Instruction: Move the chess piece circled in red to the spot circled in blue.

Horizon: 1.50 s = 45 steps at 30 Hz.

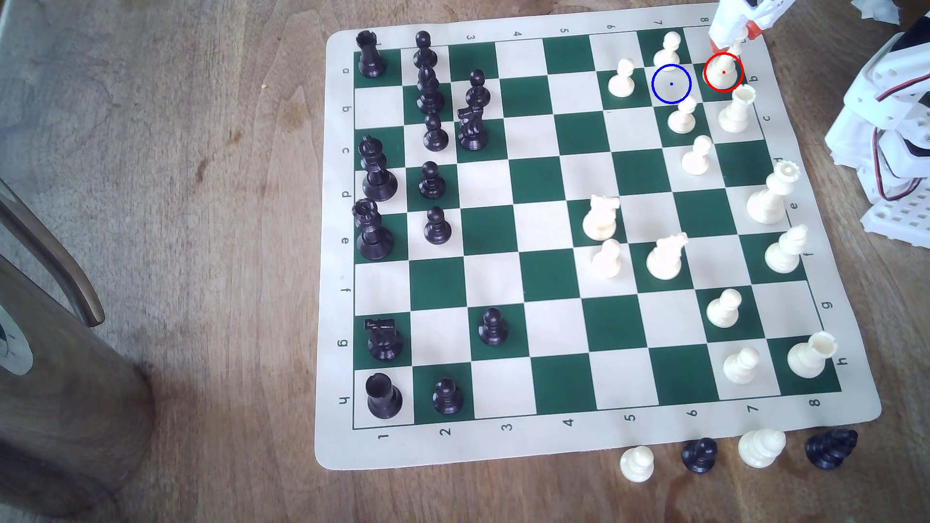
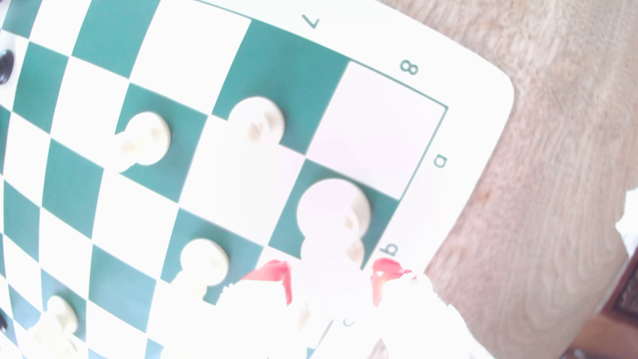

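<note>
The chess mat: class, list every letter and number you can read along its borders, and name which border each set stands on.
"1 2 3 4 5 6 7 8": near border of the chess mat, exterior view.
"3 4 5 6 7 8": far border, upside down; its start is hidden by black pieces.
"a b c d e f g h": left border, sideways.
"b c e f g h": right border; others hidden or unclear.
"7", "8", "a", "b": wrist view.
</note>
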### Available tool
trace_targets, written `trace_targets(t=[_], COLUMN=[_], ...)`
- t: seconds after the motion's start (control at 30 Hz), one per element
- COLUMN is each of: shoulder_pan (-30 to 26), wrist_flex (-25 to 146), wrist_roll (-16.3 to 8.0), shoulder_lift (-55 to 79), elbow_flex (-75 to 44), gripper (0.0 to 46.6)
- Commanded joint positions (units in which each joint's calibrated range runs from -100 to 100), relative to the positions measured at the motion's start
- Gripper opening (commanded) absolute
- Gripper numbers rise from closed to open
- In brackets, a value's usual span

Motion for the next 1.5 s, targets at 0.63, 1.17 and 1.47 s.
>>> trace_targets(t=[0.63, 1.17, 1.47], shoulder_pan=[-1.2, -11.6, -12.0], wrist_flex=[5.3, 18.7, 20.0], wrist_roll=[-0.3, -3.1, -2.3], shoulder_lift=[0.1, 13.8, 20.9], elbow_flex=[-7.7, -33.2, -34.1], gripper=[0.1, 0.1, 0.1])
